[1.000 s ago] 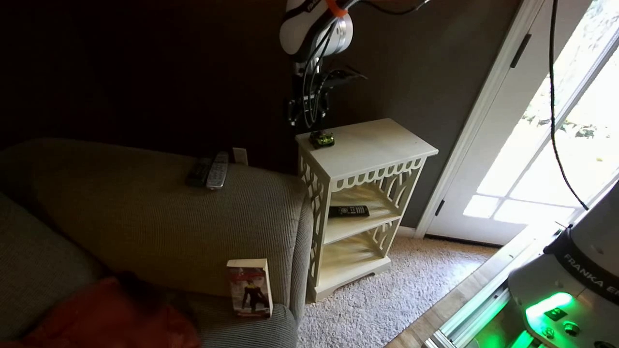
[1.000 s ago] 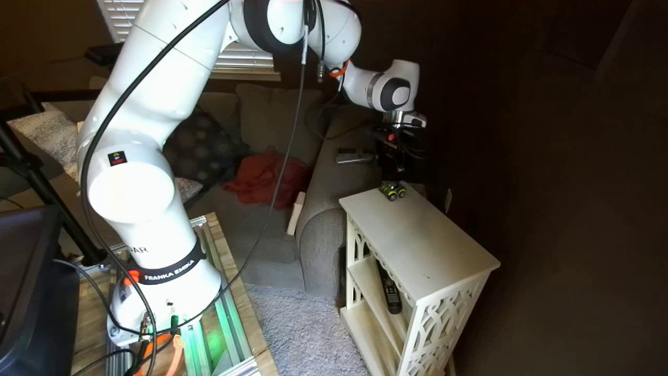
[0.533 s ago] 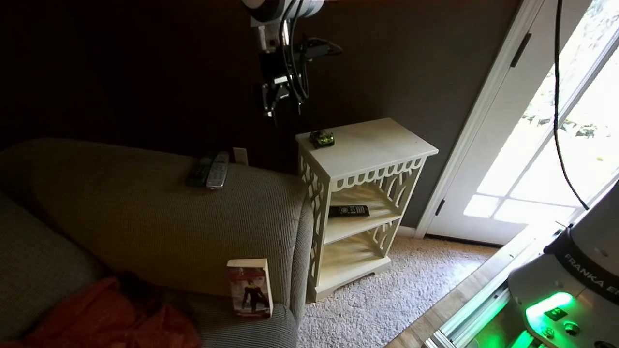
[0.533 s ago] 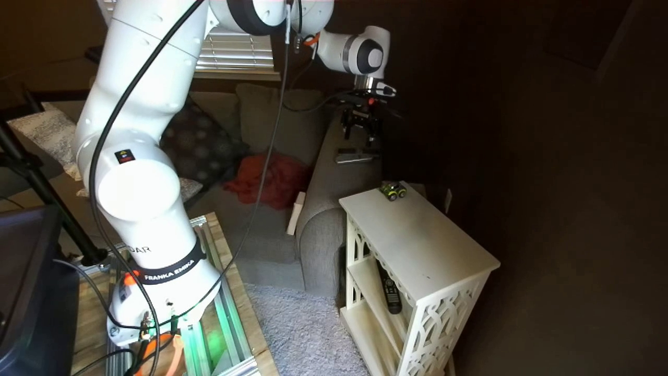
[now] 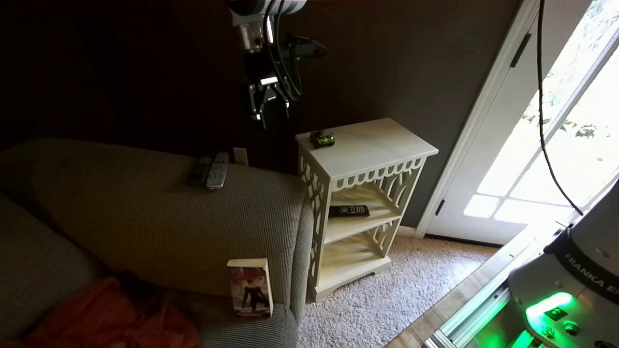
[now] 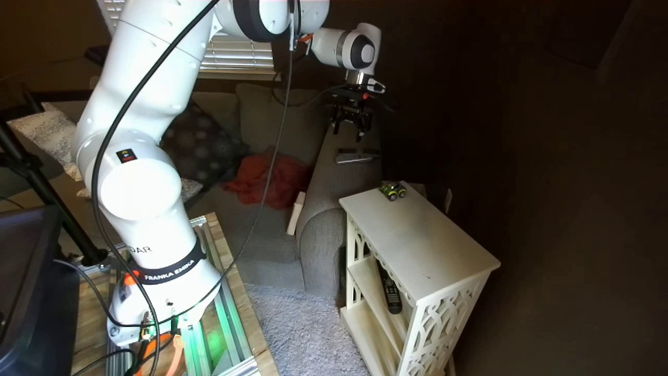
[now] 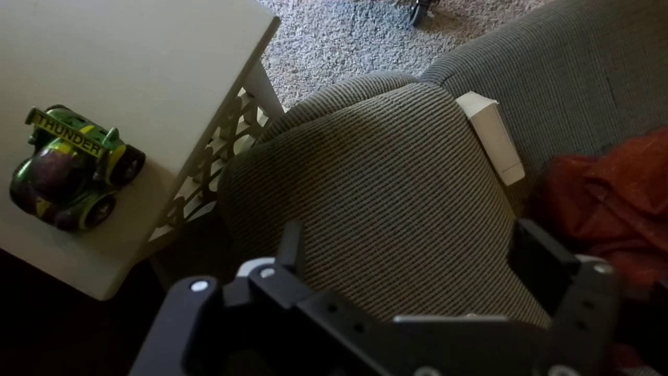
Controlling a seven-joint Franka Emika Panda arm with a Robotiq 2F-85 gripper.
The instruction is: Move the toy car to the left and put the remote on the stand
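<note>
The toy car (image 5: 321, 139) is small, dark and green, and stands on the back corner of the cream-white stand (image 5: 372, 147). In the wrist view the car (image 7: 73, 169) sits at the left, on the stand's top (image 7: 130, 68). The light grey remote (image 5: 217, 170) lies on the sofa arm; it also shows in an exterior view (image 6: 356, 157). My gripper (image 6: 347, 133) is open and empty, in the air above the sofa arm, between the remote and the stand. In the wrist view the fingers (image 7: 409, 230) are wide apart with only sofa fabric behind; the remote is hidden there.
A darker flat remote (image 5: 198, 171) lies beside the grey one on the sofa arm (image 5: 261, 208). A black remote (image 5: 350, 211) lies on the stand's upper shelf. A book (image 5: 250, 290) and a red cloth (image 5: 111, 314) are on the seat. A dark wall stands behind.
My gripper has moved up and away from above the stand's corner by the car to over the sofa arm. The car and the remotes have not moved.
</note>
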